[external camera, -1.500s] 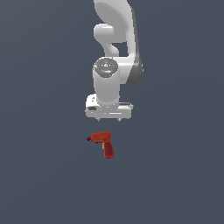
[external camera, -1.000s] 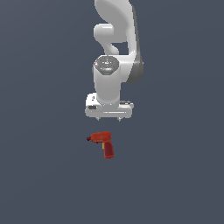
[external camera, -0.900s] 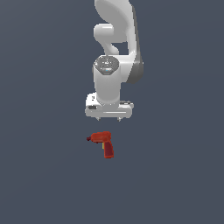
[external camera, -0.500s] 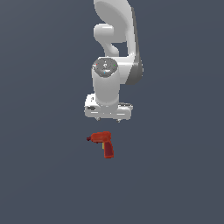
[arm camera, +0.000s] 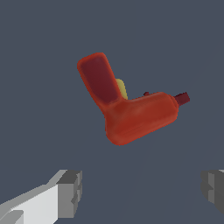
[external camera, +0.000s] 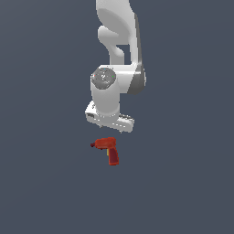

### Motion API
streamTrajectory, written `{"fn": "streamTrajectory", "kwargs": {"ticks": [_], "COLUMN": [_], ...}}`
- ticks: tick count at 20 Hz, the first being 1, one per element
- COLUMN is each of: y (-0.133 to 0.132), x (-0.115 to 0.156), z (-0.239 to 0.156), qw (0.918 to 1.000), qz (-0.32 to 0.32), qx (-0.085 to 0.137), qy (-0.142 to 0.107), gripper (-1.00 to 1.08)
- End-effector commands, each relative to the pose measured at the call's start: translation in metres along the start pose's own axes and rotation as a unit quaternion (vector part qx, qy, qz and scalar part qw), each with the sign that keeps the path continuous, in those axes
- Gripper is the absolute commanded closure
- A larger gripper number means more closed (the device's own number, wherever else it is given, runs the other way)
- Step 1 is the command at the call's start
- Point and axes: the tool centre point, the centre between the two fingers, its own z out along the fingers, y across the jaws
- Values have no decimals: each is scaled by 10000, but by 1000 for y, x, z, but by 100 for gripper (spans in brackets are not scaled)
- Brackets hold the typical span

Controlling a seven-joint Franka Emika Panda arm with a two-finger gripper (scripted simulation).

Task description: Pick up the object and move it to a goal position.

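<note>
Drill (external camera: 108, 149) below claw (external camera: 110, 126) — untouched, jaws apart

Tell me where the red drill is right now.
The red drill lies on the grey floor near the middle of the exterior view, just below the gripper, apart from it, its dark nose toward that view's left.

Single white arm (external camera: 116, 32) enters from the top of the exterior view and hangs straight down. Round wrist joint (external camera: 104, 77) faces the camera. The flat hand block below it is tilted, lower toward the exterior view's right. Tool (external camera: 109, 129) points down, holding nothing. In the wrist view, two grey fingertips (arm camera: 70, 192) stand wide apart at opposite edges of the picture, jaws spread, with nothing between them.
</note>
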Motion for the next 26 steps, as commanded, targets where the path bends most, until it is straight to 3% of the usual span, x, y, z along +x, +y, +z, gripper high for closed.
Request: {"fn": "streamTrajectory", "kwargs": {"ticks": [1, 6, 12, 17, 26], "y": [4, 11, 20, 28, 40], "x": [5, 14, 25, 33, 46], "z": [6, 18, 32, 45, 65], "qw": [9992, 9921, 9743, 9519, 9034], "qz": [397, 1243, 2239, 3044, 4262], "qx": [26, 70, 101, 111, 98], "qy": [-43, -135, -243, -329, -455], "gripper": [-100, -100, -100, -100, -100]}}
